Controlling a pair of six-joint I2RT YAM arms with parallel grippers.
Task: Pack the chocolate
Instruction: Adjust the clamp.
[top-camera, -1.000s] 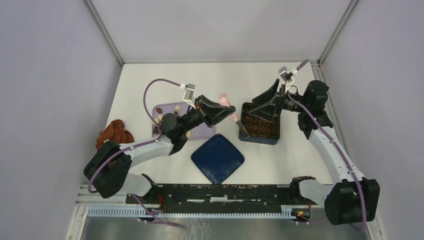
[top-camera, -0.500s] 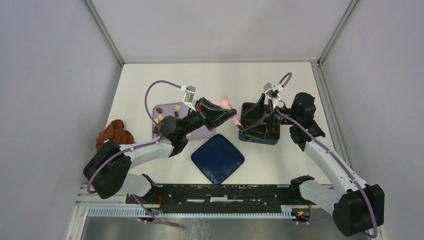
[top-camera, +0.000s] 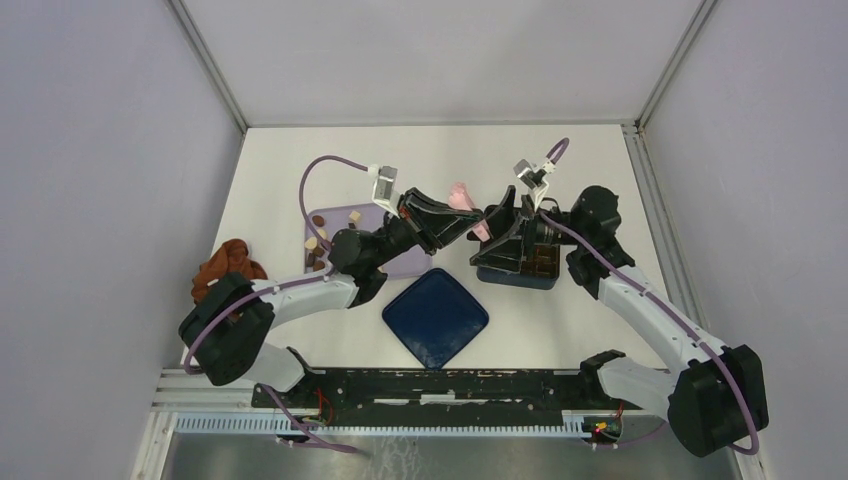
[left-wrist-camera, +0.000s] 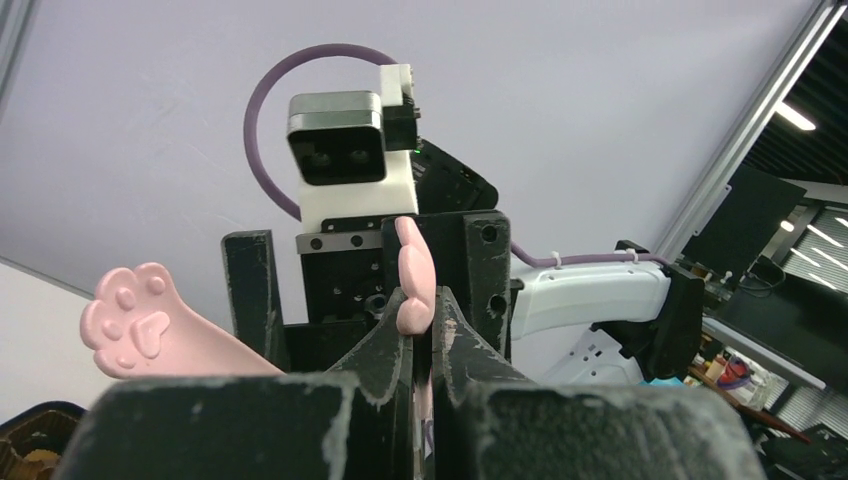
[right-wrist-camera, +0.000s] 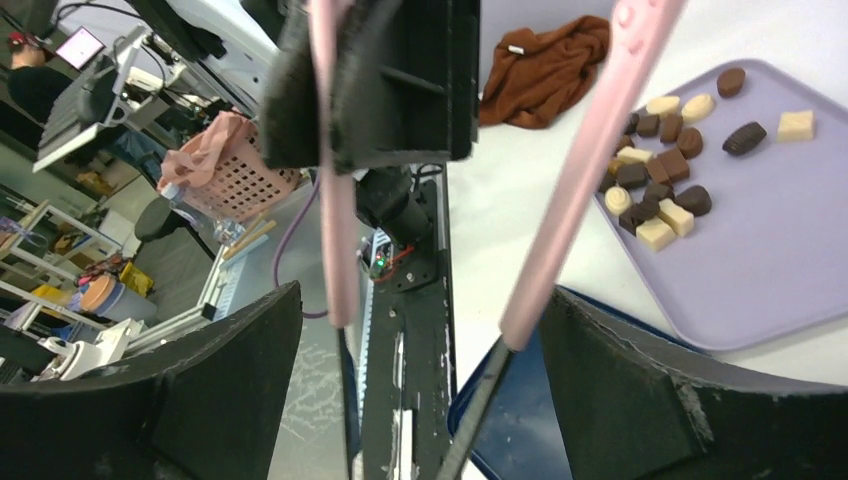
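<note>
The chocolate (top-camera: 320, 245) lies as several dark, mid-brown and cream pieces on a lavender tray (top-camera: 405, 265); it also shows in the right wrist view (right-wrist-camera: 665, 180). My left gripper (top-camera: 462, 220) is shut on one arm of the pink tongs (top-camera: 458, 196) and holds them in the air. In the left wrist view the jaws (left-wrist-camera: 422, 308) pinch the pink arm (left-wrist-camera: 412, 265), and a paw-shaped end (left-wrist-camera: 135, 320) sticks out left. My right gripper (top-camera: 492, 235) is wide open (right-wrist-camera: 420, 300), with both tong arms (right-wrist-camera: 590, 170) between its fingers.
A dark box with compartments (top-camera: 540, 270) sits under the right arm. A blue lid (top-camera: 435, 318) lies in front of the tray, and shows in the right wrist view (right-wrist-camera: 600, 420). A reddish-brown cloth (top-camera: 230, 265) lies at the left.
My right gripper has swung left from over the box to the tongs and now straddles them. My left gripper has shifted slightly right and up with the tongs.
</note>
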